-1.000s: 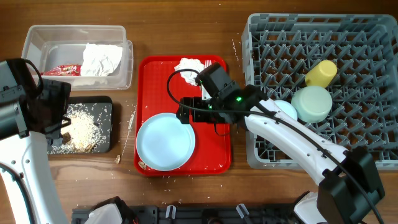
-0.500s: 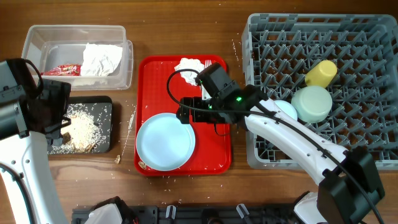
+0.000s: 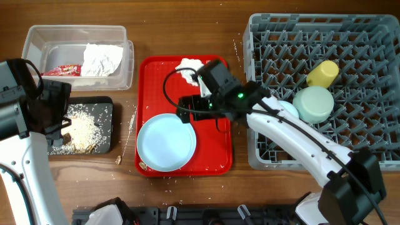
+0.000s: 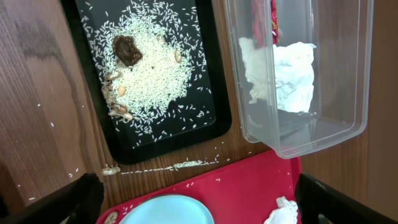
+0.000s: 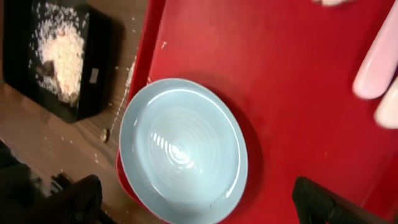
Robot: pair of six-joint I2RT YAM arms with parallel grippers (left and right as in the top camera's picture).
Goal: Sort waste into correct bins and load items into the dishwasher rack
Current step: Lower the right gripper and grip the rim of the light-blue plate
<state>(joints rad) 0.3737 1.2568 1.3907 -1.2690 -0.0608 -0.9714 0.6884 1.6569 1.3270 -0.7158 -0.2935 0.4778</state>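
Right arm's wrist has edged slightly toward the far-left of the red serving tray (image 3: 219, 159) since a second ago; nothing else on the bench has shifted. Right gripper (image 3: 187, 105) hangs over the tray's middle, just beyond the far rim of the large plate (image 3: 166, 142), fingers spread wide, holding nothing. The plate lies in the tray's near-left corner, face up and bare. Crumpled napkin (image 3: 189, 65) at the tray's far edge. Left gripper (image 4: 199, 208) unmoved, jaws wide apart and empty, by the bench's left edge above the black tray (image 3: 107, 104). Rice (image 4: 149, 68) and a brown scrap (image 4: 127, 50) lie in that tray. Clear tub (image 3: 37, 36) at the bench's far-left corner holds a second napkin (image 3: 101, 59) and the red wrapper (image 3: 62, 70). Dishwasher rack (image 3: 375, 37) at the bench's right edge carries the yellow cup (image 3: 322, 73), mint bowl (image 3: 314, 104) and saucer (image 3: 289, 111), the saucer partly under the right arm.
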